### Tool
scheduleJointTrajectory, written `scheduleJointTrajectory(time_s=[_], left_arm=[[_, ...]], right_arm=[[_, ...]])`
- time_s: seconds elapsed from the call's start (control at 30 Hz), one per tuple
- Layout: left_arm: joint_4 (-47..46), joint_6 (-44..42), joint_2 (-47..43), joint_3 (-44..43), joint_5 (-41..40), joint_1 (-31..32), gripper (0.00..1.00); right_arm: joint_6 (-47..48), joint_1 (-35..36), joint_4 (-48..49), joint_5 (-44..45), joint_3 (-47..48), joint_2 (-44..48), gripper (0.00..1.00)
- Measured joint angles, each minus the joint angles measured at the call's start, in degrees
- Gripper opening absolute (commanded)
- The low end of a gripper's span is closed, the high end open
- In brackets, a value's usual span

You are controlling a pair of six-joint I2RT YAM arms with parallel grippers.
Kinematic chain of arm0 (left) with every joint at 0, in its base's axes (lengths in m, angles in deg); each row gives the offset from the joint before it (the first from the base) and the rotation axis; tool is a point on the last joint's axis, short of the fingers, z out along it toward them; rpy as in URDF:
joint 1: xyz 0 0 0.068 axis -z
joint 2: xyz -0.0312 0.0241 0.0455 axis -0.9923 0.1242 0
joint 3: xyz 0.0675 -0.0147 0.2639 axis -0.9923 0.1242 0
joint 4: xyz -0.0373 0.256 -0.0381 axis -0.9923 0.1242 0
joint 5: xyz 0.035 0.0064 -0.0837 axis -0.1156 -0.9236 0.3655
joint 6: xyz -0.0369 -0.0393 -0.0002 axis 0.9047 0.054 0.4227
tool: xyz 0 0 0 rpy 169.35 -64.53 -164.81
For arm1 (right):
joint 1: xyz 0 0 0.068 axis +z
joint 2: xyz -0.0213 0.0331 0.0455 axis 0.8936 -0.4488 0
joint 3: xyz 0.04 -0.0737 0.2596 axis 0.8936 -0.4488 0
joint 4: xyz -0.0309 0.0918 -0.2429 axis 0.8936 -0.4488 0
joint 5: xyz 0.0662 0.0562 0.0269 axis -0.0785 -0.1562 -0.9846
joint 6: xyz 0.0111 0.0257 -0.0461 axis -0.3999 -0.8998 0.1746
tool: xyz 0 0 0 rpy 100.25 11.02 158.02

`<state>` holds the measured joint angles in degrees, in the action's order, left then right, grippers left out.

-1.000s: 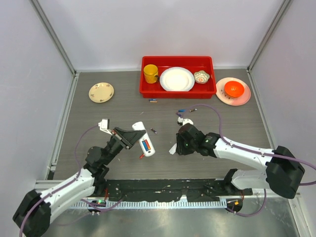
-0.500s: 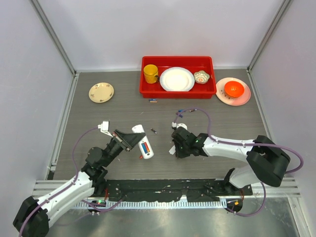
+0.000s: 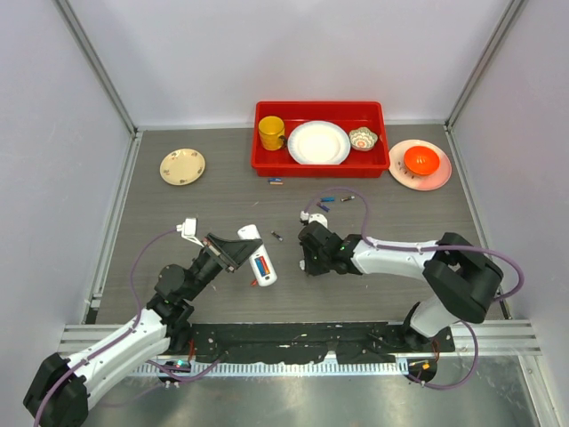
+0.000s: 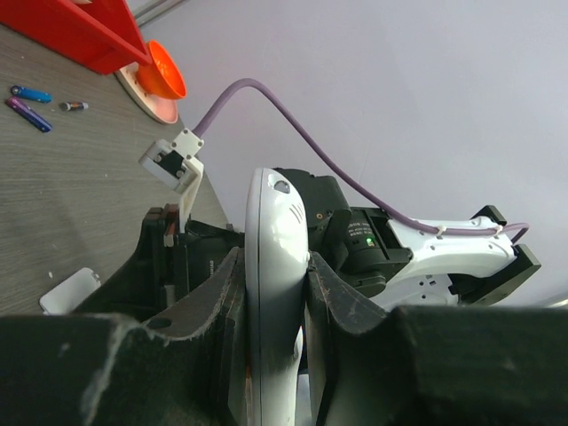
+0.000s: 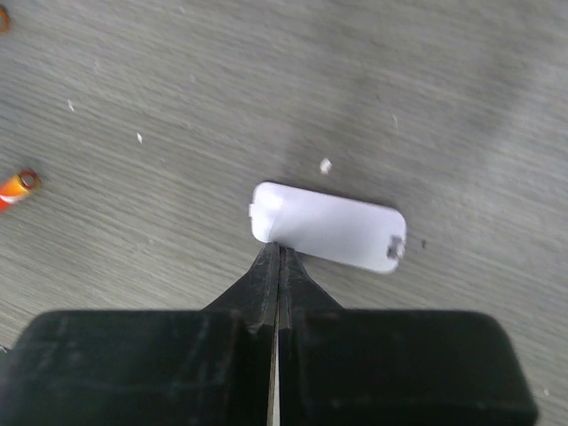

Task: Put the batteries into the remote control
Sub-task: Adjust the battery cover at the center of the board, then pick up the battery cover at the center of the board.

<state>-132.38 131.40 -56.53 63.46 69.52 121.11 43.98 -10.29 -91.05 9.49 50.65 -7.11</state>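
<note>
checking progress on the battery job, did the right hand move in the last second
Yes. The right hand has slid left, toward the remote, judged against the red tray, which sits where it was.

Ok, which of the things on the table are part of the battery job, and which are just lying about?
Job: remote, held in the left gripper; loose batteries; small white cover, at the tip of the shut right gripper.

Lying about: red tray, yellow mug, white plate, small bowl, orange bowl, pink plate, cream plate.
</note>
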Motion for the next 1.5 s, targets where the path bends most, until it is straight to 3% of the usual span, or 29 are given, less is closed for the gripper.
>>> scheduleJointTrajectory(time_s=[0.23,0.53,0.63,0.73,0.83,1.0,1.13,1.5], left_arm=[[0.0,0.0,0.0,0.0,-0.1,0.0,0.0],[0.0,-0.2,1.5,0.0,-0.5,0.0,0.0],[-0.5,-0.2,2.8,0.0,-0.5,0.0,0.0],[-0.7,-0.3,4.4,0.0,-0.5,0.0,0.0],[-1.1,-0.3,5.0,0.0,-0.5,0.0,0.0],[-2.9,-0.3,6.8,0.0,-0.4,0.0,0.0],[-4.1,-0.3,9.0,0.0,0.1,0.0,0.0],[-6.8,-0.2,11.5,0.0,1.6,0.0,0.0]], right_arm=[[0.1,-1.1,2.5,0.4,5.3,-6.0,0.01],[2.3,-7.7,3.0,0.6,9.9,-10.1,0.04],[3.5,-9.1,2.7,0.4,10.2,-10.1,0.16],[4.6,-9.2,2.7,-1.0,10.1,-8.7,0.39],[5.0,-9.1,2.6,-1.9,9.4,-3.9,0.47],[5.7,-9.1,0.8,-0.6,9.9,3.7,0.53],[6.4,-9.1,-2.8,0.8,10.3,1.3,0.71],[7.5,-8.5,-8.6,1.6,8.6,-3.3,0.71]])
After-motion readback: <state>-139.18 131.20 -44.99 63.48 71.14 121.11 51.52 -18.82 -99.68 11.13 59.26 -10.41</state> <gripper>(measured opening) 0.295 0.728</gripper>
